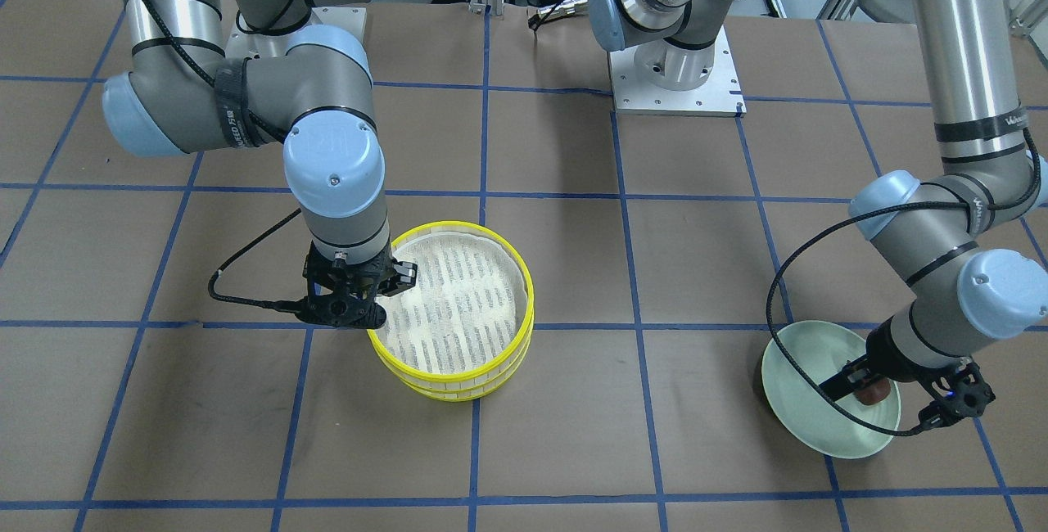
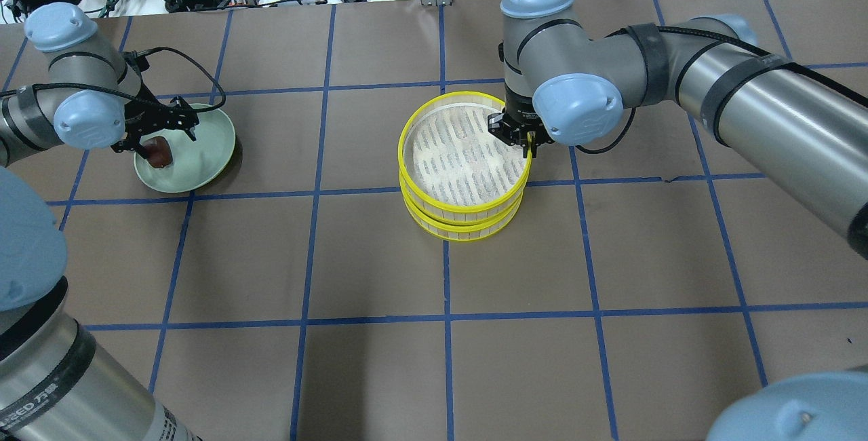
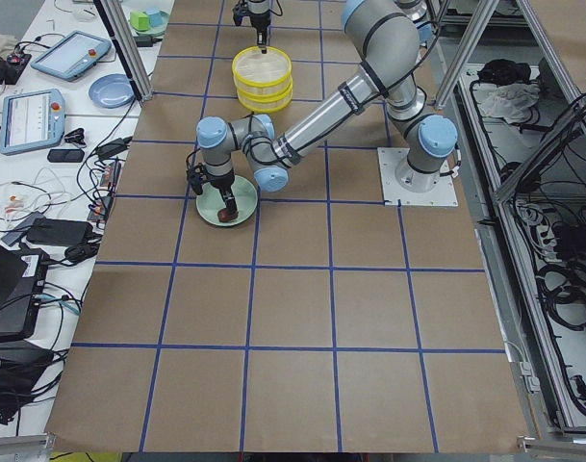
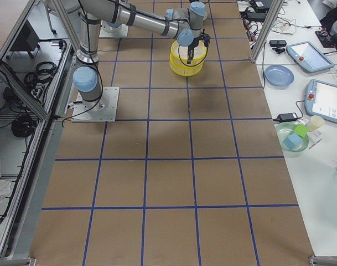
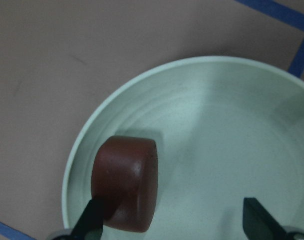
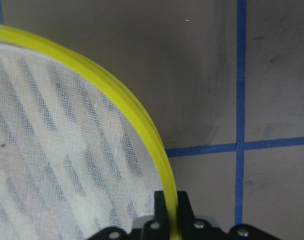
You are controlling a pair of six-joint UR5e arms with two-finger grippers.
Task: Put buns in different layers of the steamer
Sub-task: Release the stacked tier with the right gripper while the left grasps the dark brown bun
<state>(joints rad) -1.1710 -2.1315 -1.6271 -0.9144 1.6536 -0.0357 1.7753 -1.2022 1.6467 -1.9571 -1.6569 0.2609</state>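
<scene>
Two yellow-rimmed steamer tiers stand stacked at mid-table, the top tier (image 1: 524, 286) on the bottom tier (image 1: 458, 391), and the top tier's mesh floor (image 2: 461, 156) is bare. My right gripper (image 2: 528, 150) is shut on the top tier's rim (image 6: 142, 125), one finger inside and one outside. The brown bun (image 5: 124, 190) lies in the pale green plate (image 5: 216, 125). My left gripper (image 5: 174, 220) is open and low over the plate, with the bun below its left finger (image 5: 92, 215). The bun also shows in the overhead view (image 2: 160, 153). The cream-white bun is not in view.
The plate (image 2: 210, 149) sits far to the left of the steamer stack (image 2: 468, 224). An arm's white base plate (image 1: 675, 82) is at the table's robot side. A blue dish (image 4: 279, 75) and tablets lie on the side bench beyond the table edge.
</scene>
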